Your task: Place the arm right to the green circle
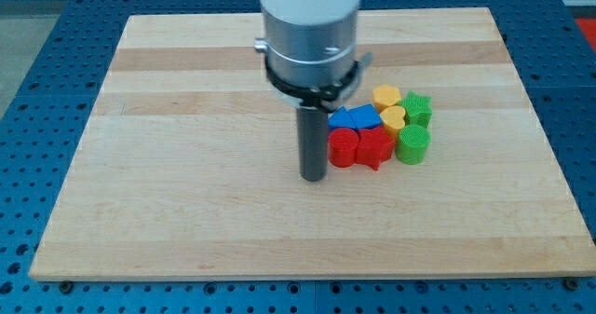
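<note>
The green circle (413, 144) sits at the right end of a tight cluster of blocks on the wooden board (186, 193). My tip (313, 177) is on the board to the left of and slightly below the cluster, just left of the red circle (343, 149). It is well left of the green circle, with the red circle and the red star (374, 149) between them.
The cluster also holds a blue triangle (343, 120) partly behind the rod, a blue block (366, 118), a yellow hexagon (386, 97), a yellow heart (393, 118) and a green star (417, 107). The blue perforated table (37, 90) surrounds the board.
</note>
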`<control>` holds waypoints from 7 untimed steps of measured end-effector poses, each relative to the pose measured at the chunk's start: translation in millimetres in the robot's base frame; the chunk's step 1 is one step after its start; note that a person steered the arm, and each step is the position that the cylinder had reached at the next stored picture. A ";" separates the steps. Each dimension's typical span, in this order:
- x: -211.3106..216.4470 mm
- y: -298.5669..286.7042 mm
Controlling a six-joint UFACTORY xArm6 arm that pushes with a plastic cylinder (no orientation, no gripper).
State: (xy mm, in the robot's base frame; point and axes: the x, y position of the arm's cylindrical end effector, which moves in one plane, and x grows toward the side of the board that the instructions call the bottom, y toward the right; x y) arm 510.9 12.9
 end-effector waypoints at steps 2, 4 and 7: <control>25.7 115.3; -4.0 156.2; -42.9 169.5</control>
